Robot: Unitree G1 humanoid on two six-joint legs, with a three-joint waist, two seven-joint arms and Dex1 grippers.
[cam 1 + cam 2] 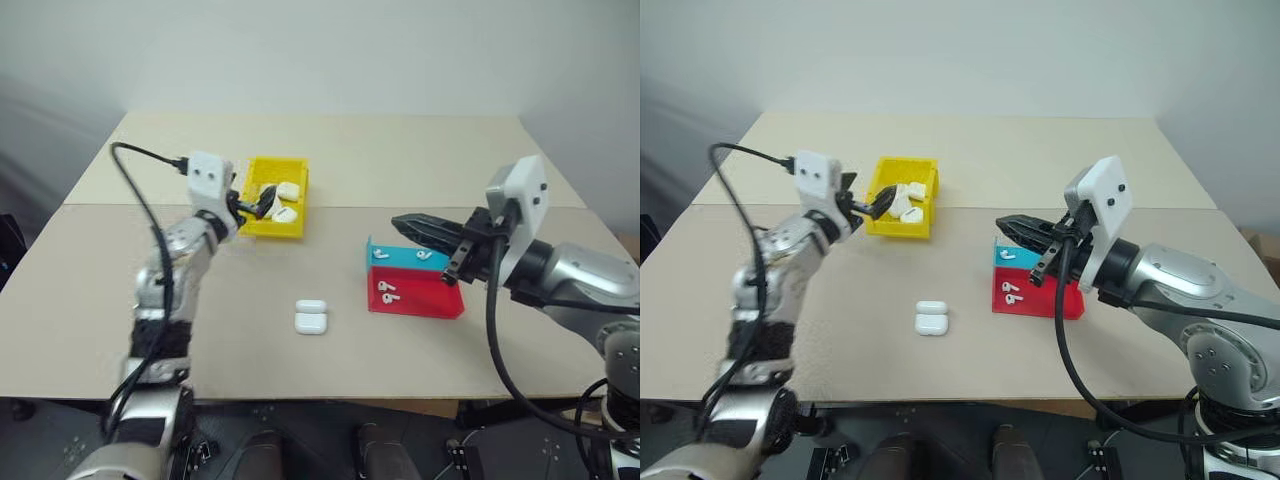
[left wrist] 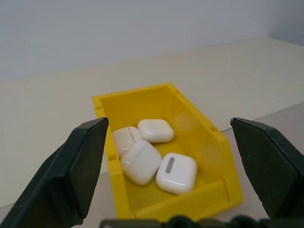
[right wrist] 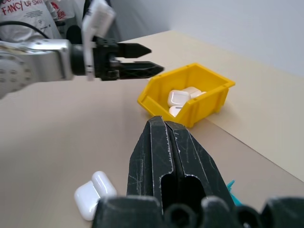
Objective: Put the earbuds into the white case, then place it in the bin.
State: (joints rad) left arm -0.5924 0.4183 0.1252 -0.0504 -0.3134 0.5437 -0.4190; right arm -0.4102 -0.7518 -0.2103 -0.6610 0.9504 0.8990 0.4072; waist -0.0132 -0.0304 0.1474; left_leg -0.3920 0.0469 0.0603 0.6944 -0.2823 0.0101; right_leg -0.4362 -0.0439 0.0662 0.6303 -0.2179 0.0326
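The bin (image 2: 209,142) holds four closed white cases (image 2: 176,172).

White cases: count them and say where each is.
5: four in the bin, namely; one open on the table. More may be hidden.

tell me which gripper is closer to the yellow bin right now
Left. The left gripper stands open right at the yellow bin's near edge, while the right gripper is shut, off above the teal tray.
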